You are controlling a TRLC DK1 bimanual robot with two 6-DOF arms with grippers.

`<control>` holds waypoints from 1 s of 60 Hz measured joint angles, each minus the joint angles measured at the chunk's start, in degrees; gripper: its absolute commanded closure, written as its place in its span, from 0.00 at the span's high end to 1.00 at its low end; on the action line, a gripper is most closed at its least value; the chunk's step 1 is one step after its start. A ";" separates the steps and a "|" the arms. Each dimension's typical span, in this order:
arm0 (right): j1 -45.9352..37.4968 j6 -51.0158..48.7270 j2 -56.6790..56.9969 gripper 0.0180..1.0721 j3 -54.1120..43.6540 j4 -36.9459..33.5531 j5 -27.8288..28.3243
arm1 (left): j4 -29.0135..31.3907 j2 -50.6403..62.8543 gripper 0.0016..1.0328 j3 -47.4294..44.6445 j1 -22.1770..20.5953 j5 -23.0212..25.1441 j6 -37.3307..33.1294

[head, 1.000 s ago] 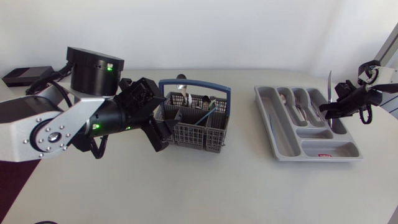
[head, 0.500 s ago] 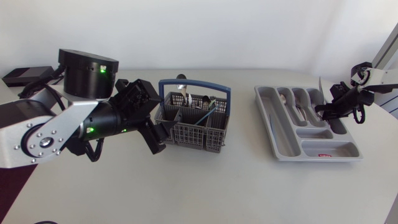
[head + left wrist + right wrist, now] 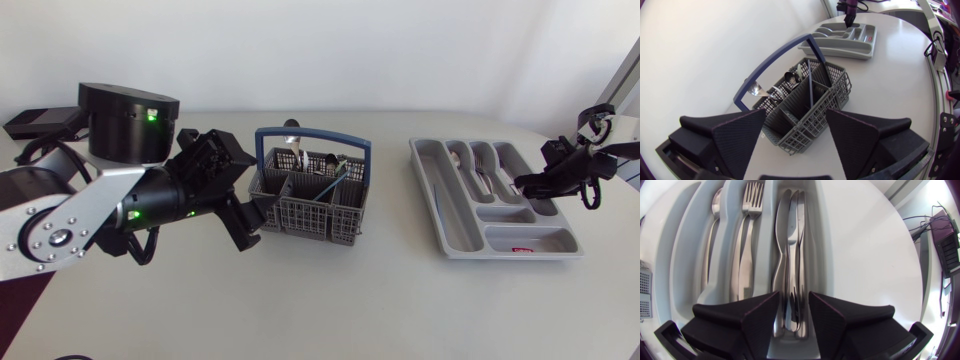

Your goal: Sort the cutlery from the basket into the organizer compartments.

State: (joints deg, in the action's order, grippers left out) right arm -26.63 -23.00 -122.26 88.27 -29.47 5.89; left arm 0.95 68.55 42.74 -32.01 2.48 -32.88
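Knives (image 3: pixel 791 255) in organizer (image 3: pixel 823 250), perhaps spoons (image 3: pixel 756 90) in basket (image 3: pixel 816 116)

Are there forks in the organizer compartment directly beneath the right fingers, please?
No, knives lie in that compartment; the forks are in the neighbouring one.

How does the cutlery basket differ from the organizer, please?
The basket is dark mesh with a blue handle; the organizer is a light grey, solid, handle-free tray. Cutlery stands on end in the basket, whereas knives lie flat in the organizer. Both are split into compartments.
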 measured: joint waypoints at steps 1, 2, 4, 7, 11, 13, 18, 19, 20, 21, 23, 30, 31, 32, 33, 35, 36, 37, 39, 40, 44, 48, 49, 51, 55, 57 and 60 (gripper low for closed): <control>0.02 -0.20 0.76 0.63 -0.74 0.17 -0.09 | 0.00 -0.09 0.81 -0.07 0.17 0.00 0.00; 0.07 -0.20 1.53 0.63 -1.46 0.31 -0.17 | 0.02 -0.15 0.81 -0.17 0.33 0.00 0.00; 0.26 -0.61 3.41 0.65 -2.97 0.52 -0.17 | -0.02 -0.24 0.81 -0.44 0.66 -0.02 -0.02; 0.85 -0.83 6.29 0.65 -5.03 1.05 -0.20 | -0.02 -0.35 0.81 -0.92 1.20 0.00 -0.17; 3.96 -1.01 13.07 0.65 -8.76 1.33 0.09 | -0.35 -0.37 0.81 -2.05 2.25 0.00 -0.20; 5.68 -1.01 15.32 0.65 -9.79 1.40 0.31 | -1.11 -0.37 0.81 -2.64 2.62 0.00 -0.20; 10.10 -0.98 20.06 0.65 -11.87 1.46 2.51 | -2.89 -0.37 0.80 -3.87 3.48 0.00 -0.20; 10.95 -0.96 20.92 0.65 -12.28 1.46 2.89 | -3.13 -0.37 0.80 -4.11 3.58 0.00 -0.20; 11.85 -0.96 21.73 0.65 -12.68 1.49 3.17 | -3.45 -0.37 0.80 -4.31 3.74 0.00 -0.20; 12.79 -0.94 22.49 0.65 -13.09 1.49 3.50 | -3.69 -0.37 0.80 -4.55 3.85 0.00 -0.20; 14.67 -0.94 24.13 0.65 -14.03 1.53 4.72 | -4.00 -0.31 0.80 -4.90 4.09 0.02 -0.22; 20.33 0.15 28.57 0.65 -16.72 2.10 7.65 | -5.01 0.24 0.80 -5.44 4.76 0.22 -0.66; 21.03 0.37 29.00 0.65 -16.98 2.36 7.76 | -5.25 0.42 0.80 -5.49 4.94 0.26 -0.68; 21.70 0.61 29.44 0.65 -17.20 2.54 7.87 | -5.57 0.55 0.80 -5.49 5.05 0.31 -0.81; 22.36 0.83 29.79 0.65 -17.38 2.75 7.98 | -5.88 0.74 0.80 -5.53 5.20 0.44 -0.87; 23.74 1.46 30.40 0.65 -17.64 3.23 8.31 | -6.69 1.31 0.80 -5.60 5.57 0.66 -1.33; 24.33 1.86 30.56 0.65 -17.68 3.54 8.57 | -7.17 1.62 0.80 -5.64 5.75 0.66 -1.53; 24.92 2.10 30.69 0.65 -17.68 3.82 8.83 | -7.65 1.99 0.80 -5.64 5.92 0.66 -1.73; 25.99 2.78 30.77 0.65 -17.68 4.46 9.42 | -8.68 2.89 0.80 -5.68 6.29 0.68 -1.92; 26.60 3.37 30.82 0.65 -17.68 4.94 9.90 | -9.27 3.52 0.80 -5.70 6.51 0.68 -1.95; 28.35 4.72 30.82 0.65 -17.68 6.23 11.65 | -11.10 5.84 0.80 -5.75 7.39 0.68 -2.36; 30.05 6.19 30.75 0.64 -17.66 7.48 12.79 | -12.96 8.48 0.74 -5.88 8.39 1.33 -2.95; 30.38 6.56 30.71 0.61 -17.57 7.61 13.35 | -13.29 9.05 0.71 -5.97 8.61 1.55 -2.99; 31.10 7.26 30.47 0.55 -17.35 7.87 14.56 | -14.05 10.21 0.66 -6.14 9.05 1.99 -3.15; 32.54 8.37 29.27 0.43 -16.41 8.20 15.69 | -15.69 12.15 0.55 -6.51 9.73 3.13 -3.19; 33.20 8.81 28.59 0.37 -15.93 8.61 16.33 | -16.52 12.96 0.49 -6.64 9.88 3.34 -3.19; 34.16 9.62 27.52 0.28 -15.52 9.16 17.25 | -18.03 14.05 0.41 -6.75 10.05 3.61 -3.19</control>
State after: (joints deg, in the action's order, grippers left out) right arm 7.53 -13.39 -94.74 72.75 -20.32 23.14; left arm -17.08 82.61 35.99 -21.96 6.09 -36.07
